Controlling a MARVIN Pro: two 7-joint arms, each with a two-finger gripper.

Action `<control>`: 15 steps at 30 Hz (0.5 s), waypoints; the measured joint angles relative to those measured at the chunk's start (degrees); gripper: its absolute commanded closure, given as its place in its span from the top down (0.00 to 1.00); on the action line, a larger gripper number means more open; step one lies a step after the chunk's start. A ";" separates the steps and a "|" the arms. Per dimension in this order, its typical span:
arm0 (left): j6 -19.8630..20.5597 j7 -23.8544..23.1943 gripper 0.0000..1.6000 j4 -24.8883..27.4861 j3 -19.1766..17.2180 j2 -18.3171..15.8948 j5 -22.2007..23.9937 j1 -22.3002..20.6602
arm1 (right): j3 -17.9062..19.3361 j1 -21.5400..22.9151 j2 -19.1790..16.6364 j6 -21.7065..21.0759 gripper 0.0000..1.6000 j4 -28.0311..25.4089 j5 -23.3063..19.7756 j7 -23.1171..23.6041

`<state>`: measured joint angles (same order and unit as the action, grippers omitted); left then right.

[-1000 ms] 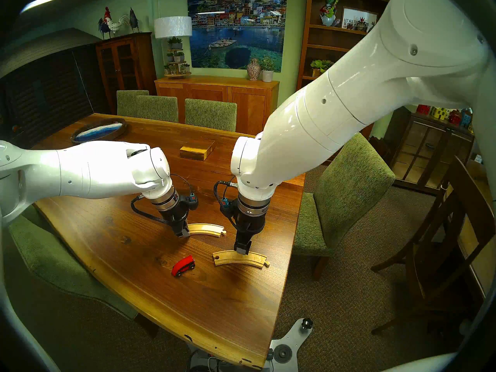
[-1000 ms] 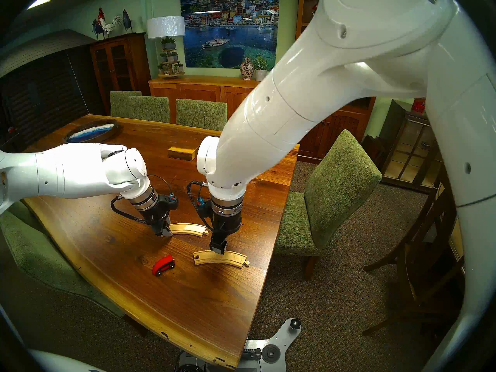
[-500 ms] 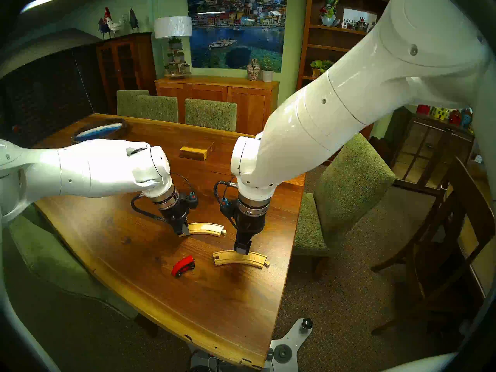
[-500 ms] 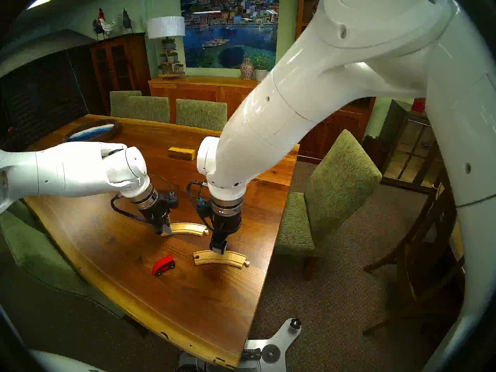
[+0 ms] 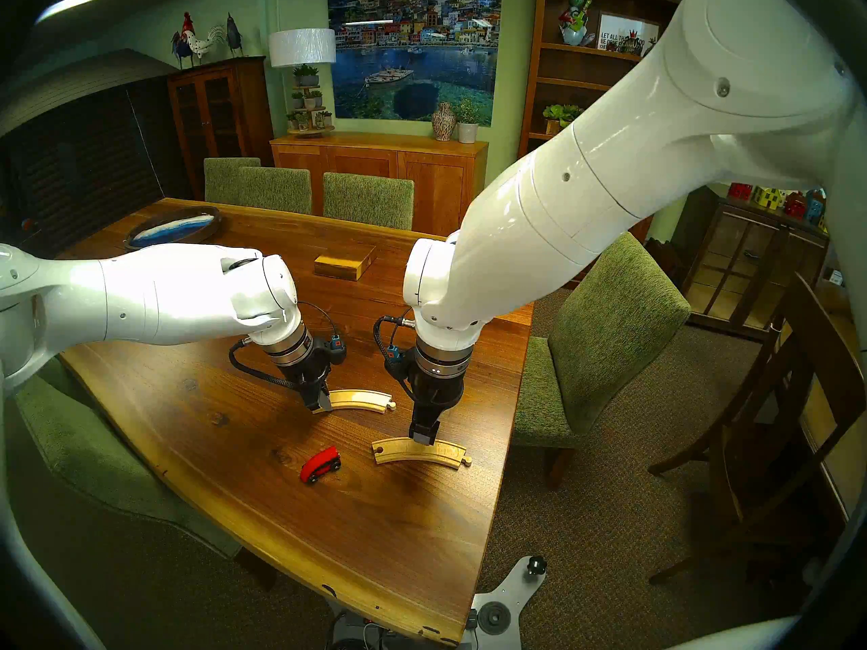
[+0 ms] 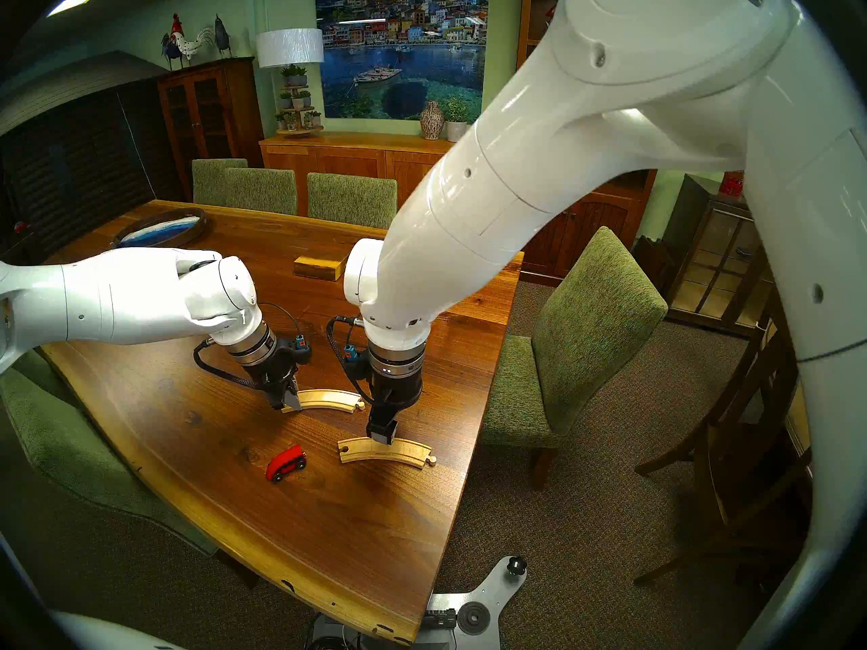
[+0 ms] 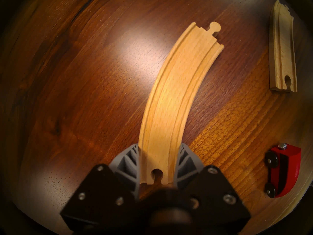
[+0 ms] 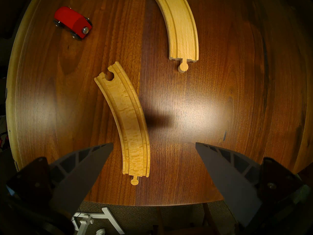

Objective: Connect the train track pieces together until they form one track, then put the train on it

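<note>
Two curved pale wooden track pieces lie apart on the table. The far track piece (image 5: 361, 397) (image 7: 171, 97) has its hole end between my left gripper's (image 5: 322, 404) (image 7: 158, 161) grey fingers (image 7: 130, 160), which are shut on it. The near track piece (image 5: 424, 453) (image 8: 133, 127) lies flat under my right gripper (image 5: 425, 437) (image 8: 154, 144), which hangs well above it, open, its fingers (image 8: 88, 166) wide apart and touching nothing. The red train (image 5: 321, 464) (image 8: 72, 24) sits on the table left of the near piece.
A yellowish wooden box (image 5: 345, 264) lies mid-table behind the arms, and an oval tray (image 5: 173, 231) sits at the far left. The table's (image 5: 375, 541) right edge runs close to the near piece's peg end. Green chairs (image 5: 605, 335) surround the table.
My left gripper has closed on the far track piece's hole end and nudged it slightly. The right arm, the near piece and the train have not moved.
</note>
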<state>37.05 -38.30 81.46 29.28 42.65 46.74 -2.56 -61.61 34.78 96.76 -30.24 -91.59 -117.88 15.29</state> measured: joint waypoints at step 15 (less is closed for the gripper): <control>-0.12 0.03 0.00 -0.06 0.00 0.00 0.00 0.02 | -0.01 0.03 0.01 -1.15 1.00 -0.15 0.09 1.11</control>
<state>36.93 -38.27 81.39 29.28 42.64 46.74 -2.54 -61.62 34.82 96.77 -31.39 -91.74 -117.79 16.40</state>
